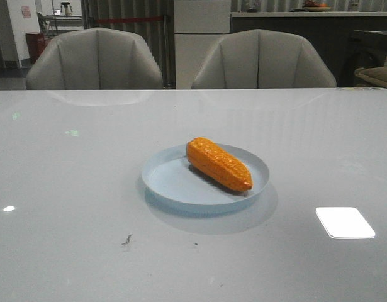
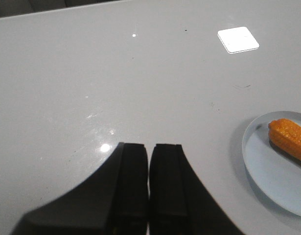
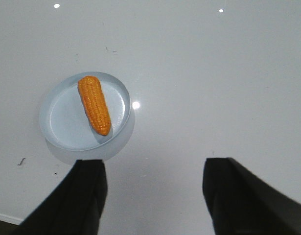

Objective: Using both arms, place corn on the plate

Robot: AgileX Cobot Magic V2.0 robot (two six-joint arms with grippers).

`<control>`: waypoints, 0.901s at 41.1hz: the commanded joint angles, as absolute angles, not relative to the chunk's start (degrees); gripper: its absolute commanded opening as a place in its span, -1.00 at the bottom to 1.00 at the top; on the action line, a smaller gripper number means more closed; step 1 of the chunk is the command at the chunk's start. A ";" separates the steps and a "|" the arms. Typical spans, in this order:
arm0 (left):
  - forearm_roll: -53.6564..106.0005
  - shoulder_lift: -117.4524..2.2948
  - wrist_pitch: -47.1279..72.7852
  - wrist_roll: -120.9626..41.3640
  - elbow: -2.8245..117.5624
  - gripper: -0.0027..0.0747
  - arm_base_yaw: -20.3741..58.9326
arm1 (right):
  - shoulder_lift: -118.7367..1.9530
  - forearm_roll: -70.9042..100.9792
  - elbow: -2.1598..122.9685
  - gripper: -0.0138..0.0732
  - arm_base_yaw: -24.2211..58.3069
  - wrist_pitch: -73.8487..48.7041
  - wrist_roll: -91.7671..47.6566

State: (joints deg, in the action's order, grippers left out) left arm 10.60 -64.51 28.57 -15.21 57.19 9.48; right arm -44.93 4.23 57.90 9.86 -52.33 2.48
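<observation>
Hovering over bare tabletop on the left side, the left gripper has its two dark fingers pressed together with only a thin seam between them, holding nothing; the plate's edge shows off to one side of its wrist view, well apart from the fingertips. At the middle of the glossy grey table sits the pale blue plate, round and shallow with a low rim. The orange corn cob lies inside it, resting diagonally on the right half of the plate, thick end toward the far rim and tapered tip toward the near right rim. On the right side, the right gripper hangs above the table with its jaws spread wide and empty, both fingers well above the plate's height. A bright rectangular light reflection lies on the table to the right of the plate.
</observation>
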 commanded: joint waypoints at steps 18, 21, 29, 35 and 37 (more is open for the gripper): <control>11.22 -62.98 24.08 -14.57 58.41 -0.69 9.40 | -44.68 4.56 59.36 0.54 9.54 -48.40 2.53; 8.85 -60.56 21.86 -11.69 56.99 -0.69 10.04 | -44.68 4.56 59.36 0.54 9.54 -48.40 2.53; 0.00 -47.38 8.33 2.00 46.36 -0.69 10.16 | -44.68 4.56 59.36 0.54 9.54 -48.40 2.53; -4.91 -35.69 -1.57 2.00 34.91 -0.69 10.16 | -44.68 4.56 59.36 0.54 9.54 -48.40 2.53; -5.33 -30.96 -3.45 2.00 31.23 -0.69 9.88 | -44.68 4.56 59.36 0.54 9.54 -48.40 2.53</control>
State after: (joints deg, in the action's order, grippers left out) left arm -3.58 -37.08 5.79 1.05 35.05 9.70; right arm -44.93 4.32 57.90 9.86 -52.33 2.52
